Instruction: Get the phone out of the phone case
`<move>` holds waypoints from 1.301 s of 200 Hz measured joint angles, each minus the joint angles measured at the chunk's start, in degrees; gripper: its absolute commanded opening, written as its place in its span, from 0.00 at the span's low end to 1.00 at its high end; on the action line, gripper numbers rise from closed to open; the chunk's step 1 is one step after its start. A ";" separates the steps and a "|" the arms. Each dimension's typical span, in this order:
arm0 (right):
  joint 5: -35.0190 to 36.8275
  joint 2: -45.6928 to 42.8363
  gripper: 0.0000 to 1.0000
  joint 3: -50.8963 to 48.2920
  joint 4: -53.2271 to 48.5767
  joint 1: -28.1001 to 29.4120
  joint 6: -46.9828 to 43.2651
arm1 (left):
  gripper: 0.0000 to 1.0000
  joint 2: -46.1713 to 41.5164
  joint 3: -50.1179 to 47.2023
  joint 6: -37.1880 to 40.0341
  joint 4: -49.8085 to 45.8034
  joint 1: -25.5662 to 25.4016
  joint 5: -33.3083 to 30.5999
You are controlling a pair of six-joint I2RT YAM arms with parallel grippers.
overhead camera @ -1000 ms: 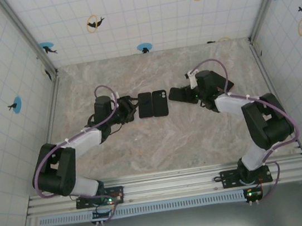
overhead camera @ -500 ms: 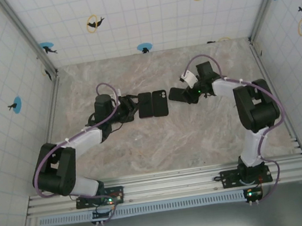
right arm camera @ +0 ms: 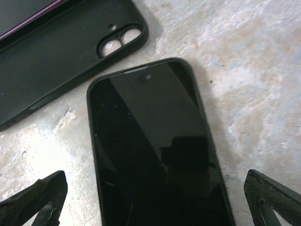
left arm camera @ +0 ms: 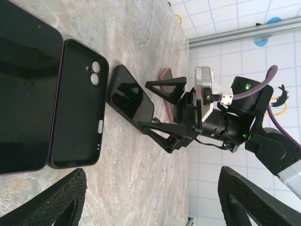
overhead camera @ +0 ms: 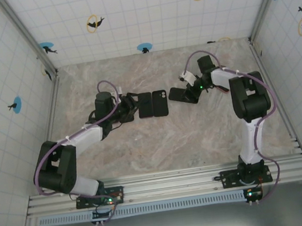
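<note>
A bare phone (overhead camera: 145,105) with a purple edge (left arm camera: 23,94) lies screen up on the marble table. Right beside it lies an empty black phone case (overhead camera: 161,102), inside up, its camera cut-out showing (left arm camera: 77,106) (right arm camera: 66,56). A second dark phone (overhead camera: 178,95) with a black rim around it (right arm camera: 155,146) (left arm camera: 129,100) lies further right. My right gripper (overhead camera: 189,92) (right arm camera: 157,207) (left arm camera: 162,110) stands open over that phone's near end, fingers wide on either side. My left gripper (overhead camera: 133,106) (left arm camera: 155,207) is open just left of the bare phone, with nothing between its fingers.
A pink flat object (left arm camera: 165,74) lies behind the right gripper. Tiled walls with metal corner posts (overhead camera: 48,65) enclose the table on three sides. Bare marble (overhead camera: 171,138) stretches between the phones and the arm bases.
The right gripper has opened wider over the rimmed phone, and the right arm's elbow has swung up and back. The left gripper has edged slightly right toward the bare phone.
</note>
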 measured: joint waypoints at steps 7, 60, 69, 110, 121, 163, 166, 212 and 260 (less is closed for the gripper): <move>-0.17 0.26 0.99 0.02 -0.44 -0.02 -0.42 | 0.75 0.17 0.04 0.02 -0.15 0.00 0.00; -0.57 1.55 1.00 0.87 -2.23 0.00 -3.54 | 0.75 0.55 0.70 0.02 -0.59 0.00 0.22; -0.57 1.55 1.00 0.87 -2.36 0.00 -4.11 | 0.75 0.55 0.70 0.02 -0.61 0.02 0.24; 0.39 1.55 1.00 0.87 -2.78 0.55 -6.29 | 0.75 0.55 0.70 0.04 -0.76 0.00 0.39; 1.14 1.55 1.00 0.87 -2.78 0.94 -6.80 | 0.75 0.55 0.70 0.07 -0.76 0.00 0.39; 4.59 1.53 0.96 1.16 -2.86 2.12 -8.35 | 0.75 0.55 0.70 0.17 -0.76 0.00 0.42; 4.72 1.53 0.95 1.18 -2.84 2.19 -8.48 | 0.75 0.55 0.70 0.17 -0.76 0.00 0.42; 8.81 1.53 0.74 1.62 -2.51 3.13 -8.50 | 0.75 0.59 0.70 0.17 -0.74 0.00 0.46; 9.42 1.40 0.65 1.66 -2.54 3.39 -7.45 | 0.75 0.92 0.70 0.15 -0.68 0.00 0.85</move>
